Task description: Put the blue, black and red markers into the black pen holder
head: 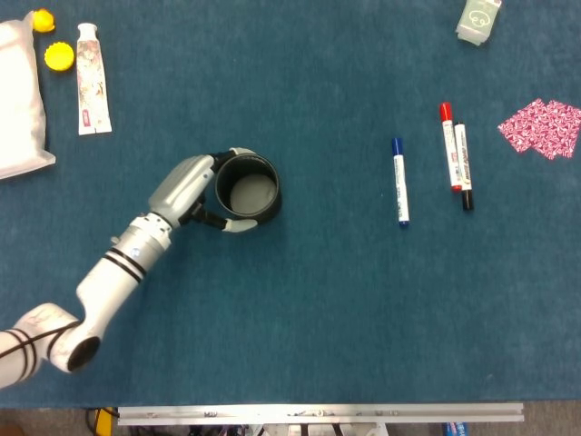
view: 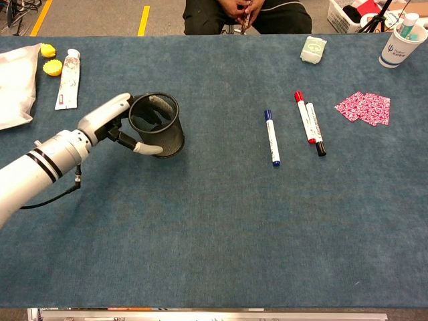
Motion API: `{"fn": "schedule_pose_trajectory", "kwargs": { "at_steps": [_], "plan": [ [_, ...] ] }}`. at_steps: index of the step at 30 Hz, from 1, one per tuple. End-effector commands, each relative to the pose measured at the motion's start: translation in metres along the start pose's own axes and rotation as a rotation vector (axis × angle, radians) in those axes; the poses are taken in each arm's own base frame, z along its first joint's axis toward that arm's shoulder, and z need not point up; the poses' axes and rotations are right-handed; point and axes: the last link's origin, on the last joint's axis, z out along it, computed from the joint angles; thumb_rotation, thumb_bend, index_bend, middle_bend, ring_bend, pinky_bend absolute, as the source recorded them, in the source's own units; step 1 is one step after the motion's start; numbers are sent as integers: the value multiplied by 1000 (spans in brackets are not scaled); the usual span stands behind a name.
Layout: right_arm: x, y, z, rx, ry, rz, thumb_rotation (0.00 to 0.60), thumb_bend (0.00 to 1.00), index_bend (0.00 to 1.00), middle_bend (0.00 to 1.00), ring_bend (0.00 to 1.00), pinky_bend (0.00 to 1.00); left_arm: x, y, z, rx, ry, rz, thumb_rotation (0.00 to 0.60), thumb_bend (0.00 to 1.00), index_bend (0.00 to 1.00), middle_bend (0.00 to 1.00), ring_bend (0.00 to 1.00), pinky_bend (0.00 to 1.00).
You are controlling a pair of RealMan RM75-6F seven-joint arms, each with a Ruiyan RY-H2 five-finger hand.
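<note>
My left hand (head: 193,189) (view: 112,122) grips the black mesh pen holder (head: 247,186) (view: 158,124), fingers wrapped round its left side. The holder looks lifted and tilted a little in the chest view, and it is empty. The blue marker (head: 399,182) (view: 271,137) lies alone on the cloth right of centre. Further right the red marker (head: 449,146) (view: 304,117) and the black marker (head: 463,168) (view: 315,130) lie side by side, touching. My right hand is not in either view.
A white bag (head: 18,95), two yellow caps (head: 59,56) and a tube (head: 93,80) lie at the far left. A pink patterned cloth (head: 542,127) lies at the right, a pale packet (head: 478,20) at the back, and a cup (view: 396,47) at the back right corner.
</note>
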Motion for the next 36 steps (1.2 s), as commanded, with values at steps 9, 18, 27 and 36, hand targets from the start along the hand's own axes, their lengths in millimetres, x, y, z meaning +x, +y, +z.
{"fn": "schedule_pose_trajectory", "kwargs": {
  "at_steps": [9, 18, 27, 36],
  "plan": [
    [-44, -53, 45, 312, -252, -117, 600, 317, 478, 394, 273, 313, 34, 34, -30, -6, 32, 27, 600, 144, 273, 414, 335, 280],
    [-97, -83, 69, 532, -360, -251, 600, 310, 478, 337, 191, 228, 34, 42, -41, 10, 31, 50, 600, 144, 272, 414, 334, 281],
    [-147, -101, 80, 679, -371, -362, 600, 260, 478, 278, 105, 108, 32, 46, -46, 22, 24, 59, 600, 145, 267, 413, 333, 281],
    [-176, -119, 89, 722, -353, -352, 600, 220, 478, 222, 56, 23, 31, 46, -45, 28, 21, 53, 600, 144, 255, 413, 331, 281]
  ]
}}
